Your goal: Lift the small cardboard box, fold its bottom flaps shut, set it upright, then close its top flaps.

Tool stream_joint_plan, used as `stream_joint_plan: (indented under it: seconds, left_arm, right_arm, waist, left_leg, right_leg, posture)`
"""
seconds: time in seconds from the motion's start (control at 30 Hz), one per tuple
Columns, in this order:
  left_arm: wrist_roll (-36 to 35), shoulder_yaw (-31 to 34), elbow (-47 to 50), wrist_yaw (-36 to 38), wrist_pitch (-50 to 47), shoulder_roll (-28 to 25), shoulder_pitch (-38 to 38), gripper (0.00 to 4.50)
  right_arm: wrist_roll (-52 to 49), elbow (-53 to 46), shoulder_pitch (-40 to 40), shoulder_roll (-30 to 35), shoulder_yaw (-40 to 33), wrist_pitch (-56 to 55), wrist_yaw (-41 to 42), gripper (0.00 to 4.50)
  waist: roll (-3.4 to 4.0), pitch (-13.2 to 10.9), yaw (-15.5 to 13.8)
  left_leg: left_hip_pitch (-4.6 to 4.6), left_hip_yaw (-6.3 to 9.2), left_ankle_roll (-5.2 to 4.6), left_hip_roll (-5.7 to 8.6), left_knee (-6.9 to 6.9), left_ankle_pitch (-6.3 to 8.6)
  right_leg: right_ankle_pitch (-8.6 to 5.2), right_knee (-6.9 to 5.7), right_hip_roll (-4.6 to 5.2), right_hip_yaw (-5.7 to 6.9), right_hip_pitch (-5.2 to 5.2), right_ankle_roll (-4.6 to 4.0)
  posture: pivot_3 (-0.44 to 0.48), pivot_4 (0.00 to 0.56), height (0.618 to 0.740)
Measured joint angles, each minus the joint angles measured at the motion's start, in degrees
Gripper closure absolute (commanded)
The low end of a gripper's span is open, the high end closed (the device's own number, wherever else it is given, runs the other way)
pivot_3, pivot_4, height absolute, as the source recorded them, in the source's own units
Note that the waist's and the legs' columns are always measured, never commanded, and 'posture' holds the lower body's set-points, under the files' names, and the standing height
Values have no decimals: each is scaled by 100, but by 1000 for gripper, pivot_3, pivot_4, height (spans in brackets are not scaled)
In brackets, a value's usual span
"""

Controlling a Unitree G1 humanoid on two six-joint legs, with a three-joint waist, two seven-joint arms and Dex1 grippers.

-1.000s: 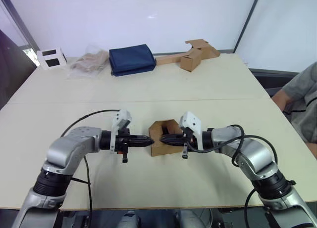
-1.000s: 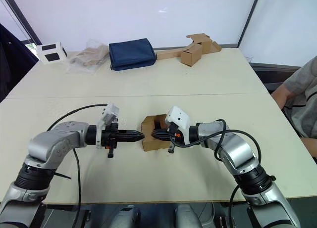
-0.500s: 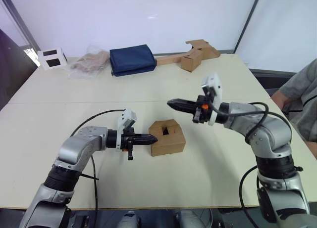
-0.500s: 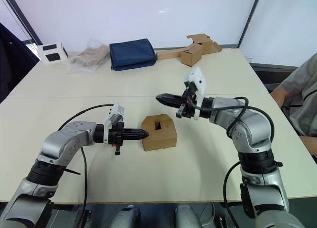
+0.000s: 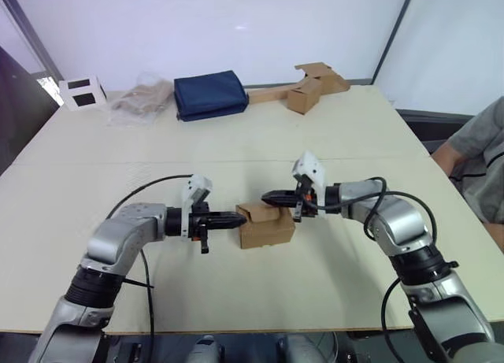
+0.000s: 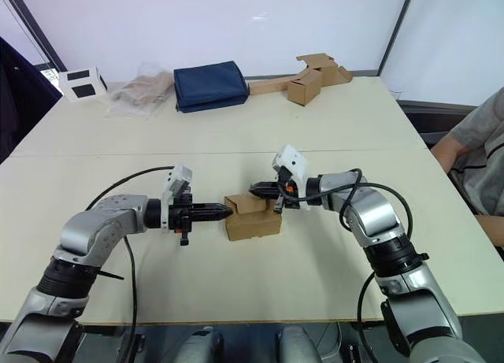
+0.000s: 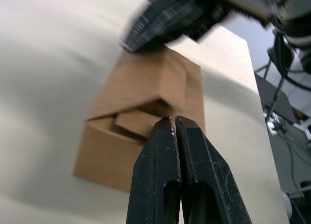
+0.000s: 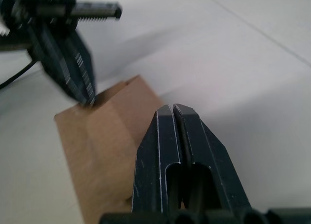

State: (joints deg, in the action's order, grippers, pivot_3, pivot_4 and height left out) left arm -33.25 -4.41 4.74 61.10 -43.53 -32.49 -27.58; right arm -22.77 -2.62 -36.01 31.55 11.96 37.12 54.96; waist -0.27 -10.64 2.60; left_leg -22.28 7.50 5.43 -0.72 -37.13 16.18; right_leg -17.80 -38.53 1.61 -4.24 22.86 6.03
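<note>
— Where was the box (image 5: 266, 226) found?

— It was seen standing on the bench (image 5: 236, 135), well back from the front edge, between the two arms. Its top flaps (image 5: 260, 212) were folded most of the way down, one panel left slightly raised at the left edge.

— And the left end effector (image 5: 241, 220)?

— It was held level, its fingers pressed together with nothing between them, the tip set against the box's left side just below the top edge.

— The right end effector (image 5: 266, 196)?

— It was also closed on nothing, and was laid over the top flaps from the right, its tip at or just above the cardboard; whether contact was made could not be told.

— What else was noted?

— At the far edge a white box (image 5: 82, 92), a crumpled bag (image 5: 140, 100), a folded navy cloth (image 5: 209, 94) and another brown box with long strips (image 5: 309, 89) were seen. A person's sleeve (image 5: 482, 146) was seen at the right.
</note>
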Motion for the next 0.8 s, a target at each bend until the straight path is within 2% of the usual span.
stream_joint_plan:
  seconds: [0.2, 0.37, 0.47, 0.63, 0.8]
  left_arm:
    - [27, 176, -184, -160, 43, 33, -333, 4416]
    - [395, -33, -830, -348, 442, 490, -670, 4416]
    - [539, -162, -1025, -356, 616, 587, -691, 4416]
    - [640, -164, -1034, -265, 686, 579, -692, 4416]
    - [624, -145, -1028, -270, 627, 628, -689, 4416]
  right_arm:
    - [9, -87, 137, 8, -55, 11, -66, 4500]
    - [20, -120, 158, -22, -66, -17, -175, 4500]
    - [10, -228, 195, -17, -130, -12, -213, 4500]
    - [-222, -883, 385, 138, -430, 187, -204, 4500]
    - [-309, -1672, 885, 466, -289, 352, -98, 4500]
  waist:
    - [0, 0, -10]
    - [0, 0, -5]
    - [0, 0, 13]
    - [0, 0, -3]
    - [0, 0, -11]
  left_leg:
    - [0, 0, 0, 1, -1, 0]
    - [-1, -1, 1, 1, -1, -1]
    - [-1, -1, 1, 0, 1, -1]
    - [-2, -1, 1, 0, 0, -1]
    - [-3, 0, 1, 1, -2, 0]
  right_leg:
    - [0, 1, 1, 0, -2, 0]
    - [0, 3, 1, 0, 0, 0]
    - [0, 3, -1, -1, 3, 0]
    - [0, 3, 0, 0, 1, 0]
    - [0, 5, 1, 1, -2, 1]
  posture:
    - [0, 150, 740]
    - [0, 150, 740]
    - [0, 150, 740]
    - [0, 150, 740]
    - [0, 150, 740]
